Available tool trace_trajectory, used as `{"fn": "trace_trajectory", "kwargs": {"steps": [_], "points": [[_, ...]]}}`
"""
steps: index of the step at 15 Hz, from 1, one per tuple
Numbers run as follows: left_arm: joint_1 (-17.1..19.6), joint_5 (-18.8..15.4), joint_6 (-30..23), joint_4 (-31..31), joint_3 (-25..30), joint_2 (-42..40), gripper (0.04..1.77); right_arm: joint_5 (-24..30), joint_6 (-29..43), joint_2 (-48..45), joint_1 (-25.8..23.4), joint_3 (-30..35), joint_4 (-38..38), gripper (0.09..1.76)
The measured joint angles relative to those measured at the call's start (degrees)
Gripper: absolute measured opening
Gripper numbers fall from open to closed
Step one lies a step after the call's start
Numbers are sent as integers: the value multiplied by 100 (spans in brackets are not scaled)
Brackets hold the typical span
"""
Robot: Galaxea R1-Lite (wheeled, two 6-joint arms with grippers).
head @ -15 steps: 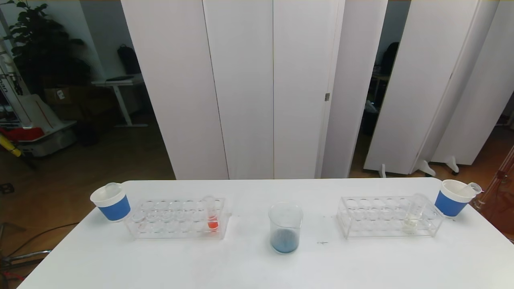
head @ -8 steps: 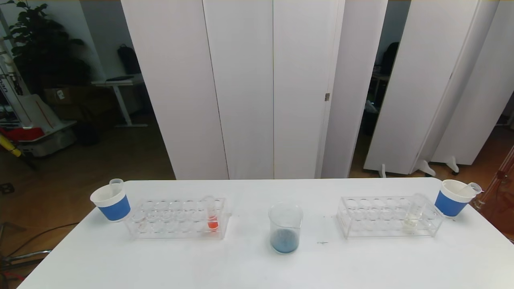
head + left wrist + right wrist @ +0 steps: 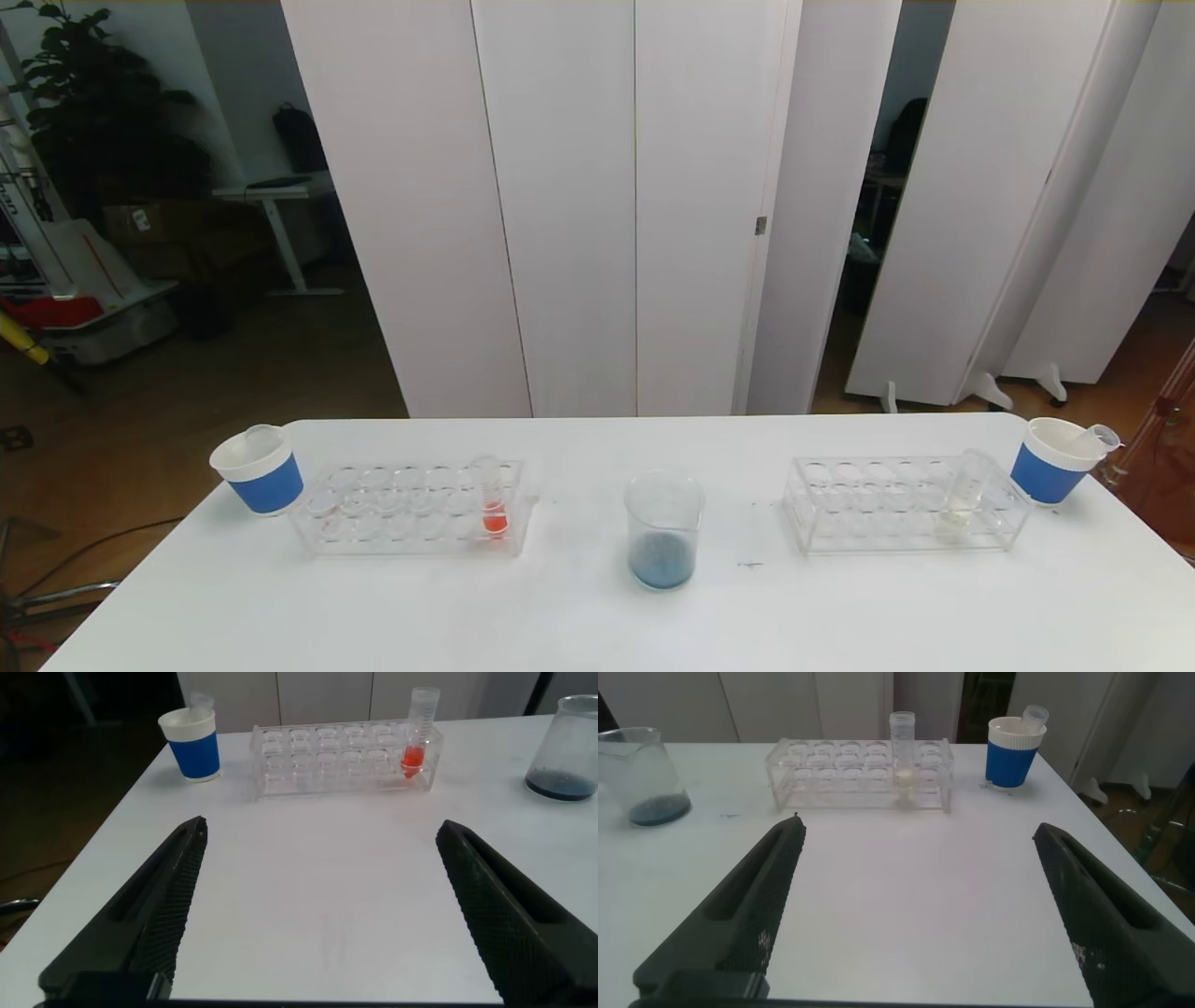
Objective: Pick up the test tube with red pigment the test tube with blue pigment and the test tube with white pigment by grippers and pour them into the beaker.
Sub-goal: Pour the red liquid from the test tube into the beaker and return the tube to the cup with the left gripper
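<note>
Blue already in beaker [image 3: 663, 530]. Left pincer [image 3: 322, 905] and right pincer [image 3: 915, 905] wide, empty, low over table [image 3: 597, 616]. Best: grasp red test tube [image 3: 490, 499] near top, lift vertically from rack [image 3: 411, 509].

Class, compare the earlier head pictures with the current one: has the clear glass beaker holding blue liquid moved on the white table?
No. The clear beaker with blue liquid keeps its place between the two clear tube racks.
</note>
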Motion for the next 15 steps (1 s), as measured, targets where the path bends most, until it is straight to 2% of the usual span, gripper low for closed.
{"fn": "trace_trajectory", "kwargs": {"steps": [15], "points": [[0, 5, 33, -66, -6, 0, 175, -1, 0, 0, 0, 0, 0, 175]]}}
